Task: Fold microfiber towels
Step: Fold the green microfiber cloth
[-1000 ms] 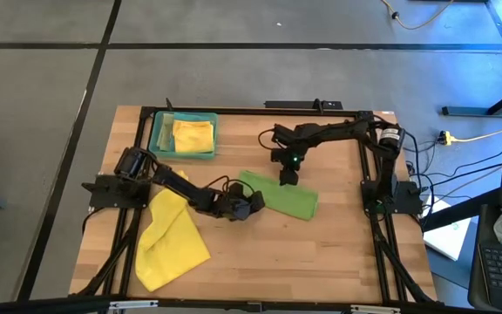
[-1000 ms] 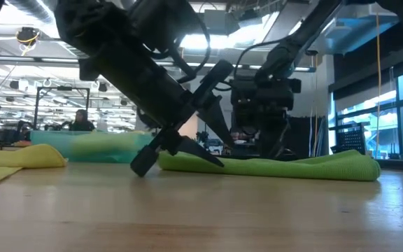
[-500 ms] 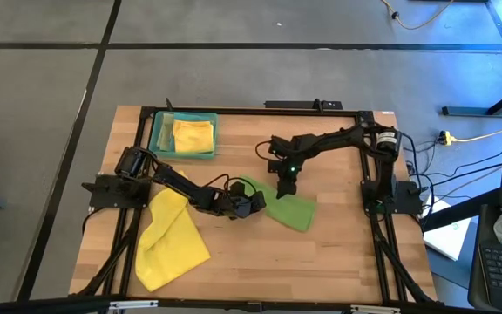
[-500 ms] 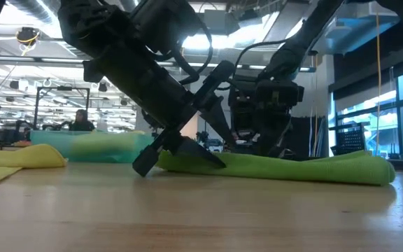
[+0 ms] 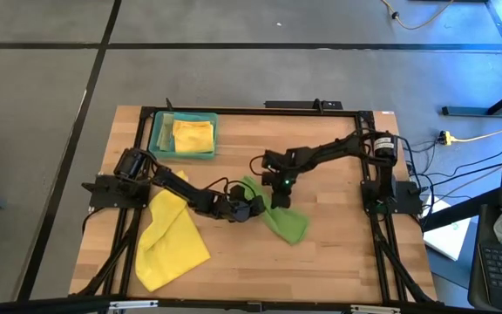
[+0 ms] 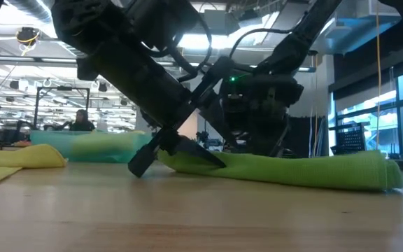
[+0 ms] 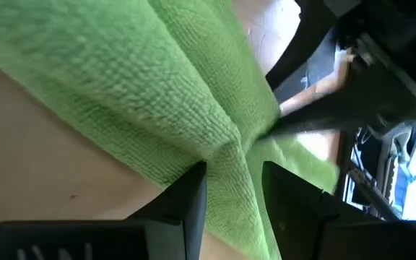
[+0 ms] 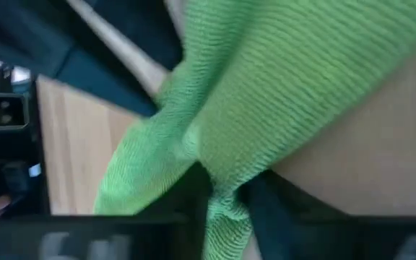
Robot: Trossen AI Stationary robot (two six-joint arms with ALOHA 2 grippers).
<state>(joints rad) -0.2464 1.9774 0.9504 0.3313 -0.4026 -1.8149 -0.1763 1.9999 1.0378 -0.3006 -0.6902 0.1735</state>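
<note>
Both grippers pinch the bright green towel (image 5: 279, 215) mid-table: the left gripper (image 7: 231, 189) clamps its near edge, while the right gripper (image 5: 279, 194), just beside, nips a fold, probably to double it over.

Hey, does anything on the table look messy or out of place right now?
The yellow towel at the table's left front lies crumpled and unfolded under the left arm. The green towel is bunched mid-table, pinched by both the left end effector and right end effector. Another yellow towel sits in the tray.
</note>
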